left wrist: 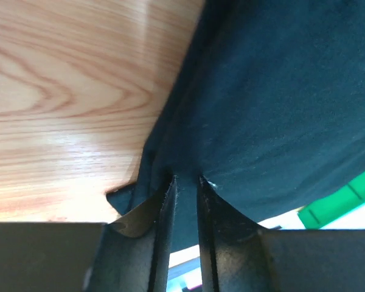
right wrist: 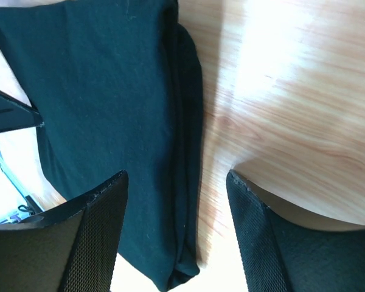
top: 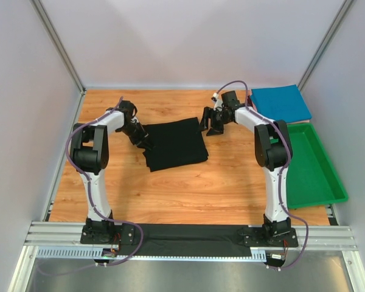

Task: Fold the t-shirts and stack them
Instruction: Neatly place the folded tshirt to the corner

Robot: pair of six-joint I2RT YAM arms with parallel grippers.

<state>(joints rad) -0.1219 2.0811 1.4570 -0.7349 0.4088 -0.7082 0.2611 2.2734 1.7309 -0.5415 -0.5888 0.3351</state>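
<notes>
— Looking at the middle of the desk (top: 225, 182), what lies there?

— The black shirt (top: 177, 141), folded into a rough rectangle. It lies flat on the wood, slightly turned, between the two arms.

— And the left gripper (left wrist: 187, 180)?

— It sits at the shirt's left edge. In the wrist view its fingers (left wrist: 165, 225) stand nearly together, with only a thin slot between them. A fold of black cloth bunches up right at the tips, so it is pinching the shirt's edge.

— The right gripper (right wrist: 176, 176)?

— Spread wide, holding nothing. It hangs over the shirt's right side, near the far corner. One finger (right wrist: 100, 234) shows over the cloth and the other over bare wood, with the layered folded edge running between them. Whether the tips touch the cloth I cannot tell.

— Any other shirts?

— A teal shirt (top: 281, 103), folded flat, lies in the far right corner of the desk, well apart from the black one.

— What is beside it?

— A green tray (top: 309, 164) along the right side, just nearer than the teal shirt, with its far end right beside the shirt. A strip of the tray's green rim also shows in the left wrist view, beyond the black cloth.
</notes>
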